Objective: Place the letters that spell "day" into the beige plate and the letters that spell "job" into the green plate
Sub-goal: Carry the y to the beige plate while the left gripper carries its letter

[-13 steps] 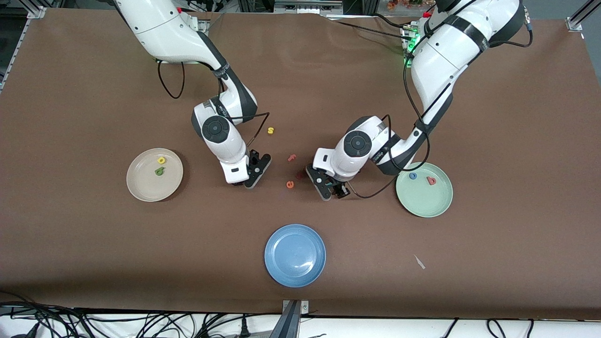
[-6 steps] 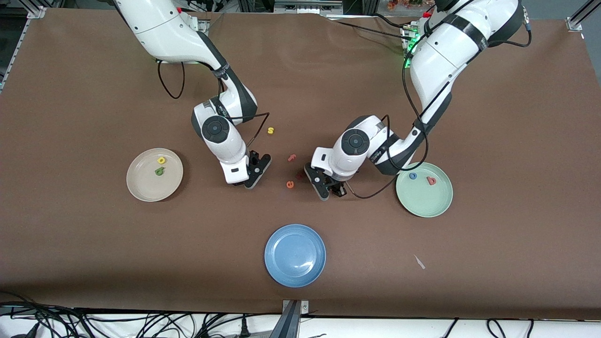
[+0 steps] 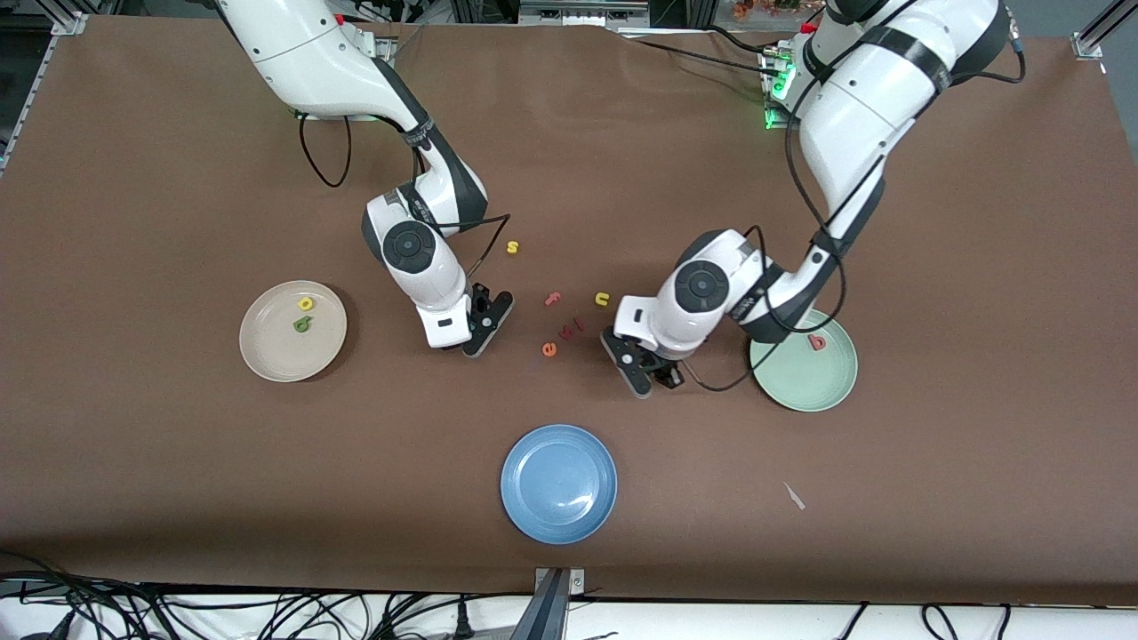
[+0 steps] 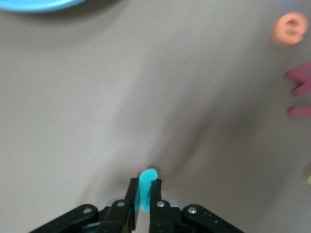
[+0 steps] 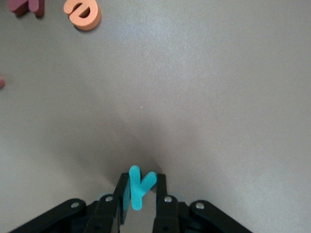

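Letters are pinched in both grippers. Left gripper (image 4: 145, 194) squeezes the teal j (image 4: 146, 187) over bare table near the green plate (image 3: 813, 382), where the red b (image 3: 816, 343) lies. Right gripper (image 5: 141, 194) squeezes the teal y (image 5: 138, 187), likely bound for the beige plate (image 3: 271, 356) holding the yellow a (image 3: 305, 303) and green d (image 3: 302, 324)

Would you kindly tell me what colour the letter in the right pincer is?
Teal; the y shows best in the right wrist view.
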`<state>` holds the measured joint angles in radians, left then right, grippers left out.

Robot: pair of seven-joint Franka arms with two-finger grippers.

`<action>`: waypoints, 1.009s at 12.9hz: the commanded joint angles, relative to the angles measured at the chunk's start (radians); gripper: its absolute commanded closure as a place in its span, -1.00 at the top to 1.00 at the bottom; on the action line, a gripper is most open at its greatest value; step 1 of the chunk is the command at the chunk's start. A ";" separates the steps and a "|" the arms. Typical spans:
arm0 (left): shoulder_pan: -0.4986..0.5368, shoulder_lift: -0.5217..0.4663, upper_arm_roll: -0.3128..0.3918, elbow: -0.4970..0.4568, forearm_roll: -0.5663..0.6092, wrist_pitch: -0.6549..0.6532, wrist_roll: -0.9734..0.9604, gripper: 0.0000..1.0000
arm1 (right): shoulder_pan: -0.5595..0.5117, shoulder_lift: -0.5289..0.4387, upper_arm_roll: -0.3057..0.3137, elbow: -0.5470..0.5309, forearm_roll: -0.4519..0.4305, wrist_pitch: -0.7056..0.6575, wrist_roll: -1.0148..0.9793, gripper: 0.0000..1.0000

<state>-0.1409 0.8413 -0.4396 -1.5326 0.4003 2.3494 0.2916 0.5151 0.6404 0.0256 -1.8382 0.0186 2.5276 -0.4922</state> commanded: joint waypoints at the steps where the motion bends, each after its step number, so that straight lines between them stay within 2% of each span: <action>1: 0.043 -0.077 -0.013 -0.011 0.022 -0.112 0.014 -1.00 | -0.001 -0.033 -0.004 0.020 0.015 -0.093 0.004 -0.82; 4: 0.107 -0.116 -0.011 -0.011 0.029 -0.162 0.014 -1.00 | -0.018 -0.083 -0.010 0.020 0.017 -0.182 0.033 -0.89; 7: 0.142 -0.157 -0.005 -0.011 0.034 -0.223 0.014 -1.00 | -0.020 -0.137 -0.044 0.020 0.020 -0.291 0.072 -0.96; 11: 0.211 -0.179 -0.007 -0.011 0.034 -0.289 0.018 -1.00 | -0.018 -0.189 -0.147 0.019 0.020 -0.438 0.084 -0.98; 13: 0.225 -0.189 -0.005 -0.012 0.034 -0.295 0.052 -1.00 | -0.018 -0.192 -0.209 0.016 0.020 -0.464 0.072 -0.95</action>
<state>0.0676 0.6859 -0.4401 -1.5260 0.4003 2.0742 0.3149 0.4963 0.4645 -0.1431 -1.8112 0.0228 2.0943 -0.4181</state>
